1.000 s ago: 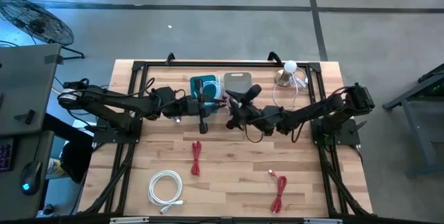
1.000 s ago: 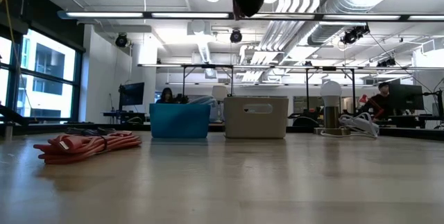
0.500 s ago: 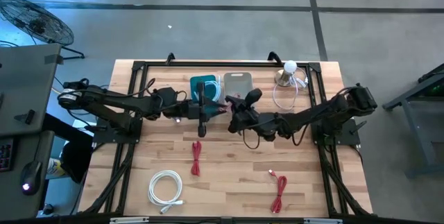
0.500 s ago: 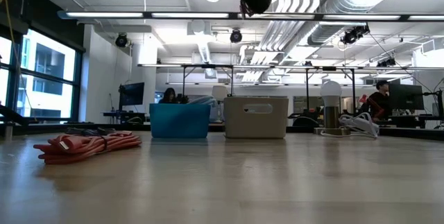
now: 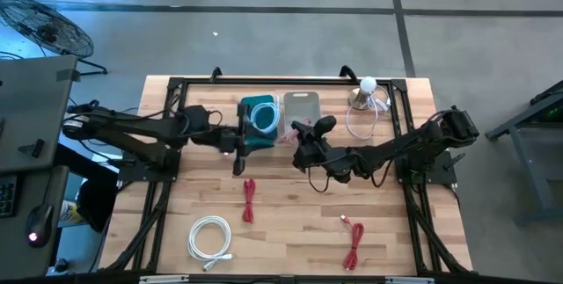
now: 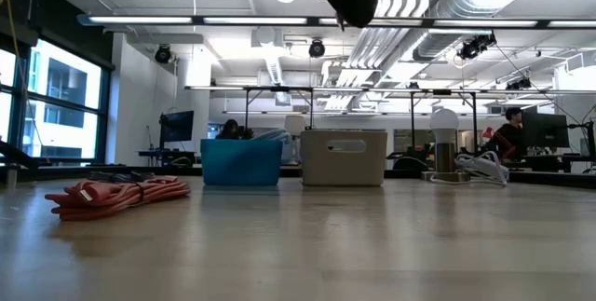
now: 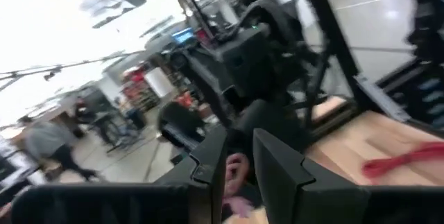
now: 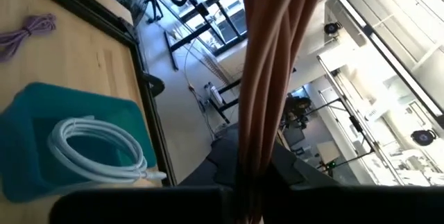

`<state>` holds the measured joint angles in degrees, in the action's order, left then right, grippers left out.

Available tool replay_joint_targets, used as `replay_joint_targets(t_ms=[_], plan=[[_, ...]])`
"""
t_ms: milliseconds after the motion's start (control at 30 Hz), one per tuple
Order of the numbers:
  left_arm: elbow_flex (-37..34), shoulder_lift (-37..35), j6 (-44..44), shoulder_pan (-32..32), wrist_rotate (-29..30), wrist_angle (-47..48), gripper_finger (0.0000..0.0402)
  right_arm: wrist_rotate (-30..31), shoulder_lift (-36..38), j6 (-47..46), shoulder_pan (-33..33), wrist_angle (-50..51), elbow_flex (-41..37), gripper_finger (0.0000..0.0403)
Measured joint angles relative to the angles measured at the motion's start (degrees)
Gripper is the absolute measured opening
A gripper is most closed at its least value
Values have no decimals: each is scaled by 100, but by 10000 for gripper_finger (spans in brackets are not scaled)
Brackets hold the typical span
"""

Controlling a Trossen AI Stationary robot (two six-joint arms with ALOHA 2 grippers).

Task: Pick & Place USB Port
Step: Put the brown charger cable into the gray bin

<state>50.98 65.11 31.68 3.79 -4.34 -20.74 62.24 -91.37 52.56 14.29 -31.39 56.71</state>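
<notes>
Right wrist view: right jaws pinch a red cable bundle [image 8: 274,64] rising between them.

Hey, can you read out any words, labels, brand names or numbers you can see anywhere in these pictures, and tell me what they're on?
No text can be read in any view.
Blue bin: no label visible.
Grey bin: a dark mark on its front, no letters to make out.
Screens in the room behind the table: too small and blurred to read.
</notes>
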Motion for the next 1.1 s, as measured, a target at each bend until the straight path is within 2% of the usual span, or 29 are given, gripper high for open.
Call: replay_joint_targets(t_ms=[133, 200, 433, 633, 733, 867, 1100], plan=[[0, -165, 0, 2, -133, 650, 71, -37, 1, -187, -165, 236, -31, 17], [-4, -240, -20, 0, -135, 954, 71, -280, 85, -576, -302, 652, -33, 17], [-7, -281, -44, 0, -311, 1423, 72, -2027, 869, -2637, -1180, 2260, -37, 17], [-7, -279, 0, 0, -422, 1625, 72, -4052, 1320, -3663, -2297, 3004, -35, 17], [-7, -276, 14, 0, -413, 1767, 72, -4821, 1340, -3998, -2864, 3236, -35, 17], [-7, -276, 17, 0, -411, 1796, 72, -5512, 1304, -4231, -3378, 3368, -35, 17], [-7, -276, 19, 0, -408, 1796, 72, -6059, 1259, -4504, -3803, 3512, -33, 17]])
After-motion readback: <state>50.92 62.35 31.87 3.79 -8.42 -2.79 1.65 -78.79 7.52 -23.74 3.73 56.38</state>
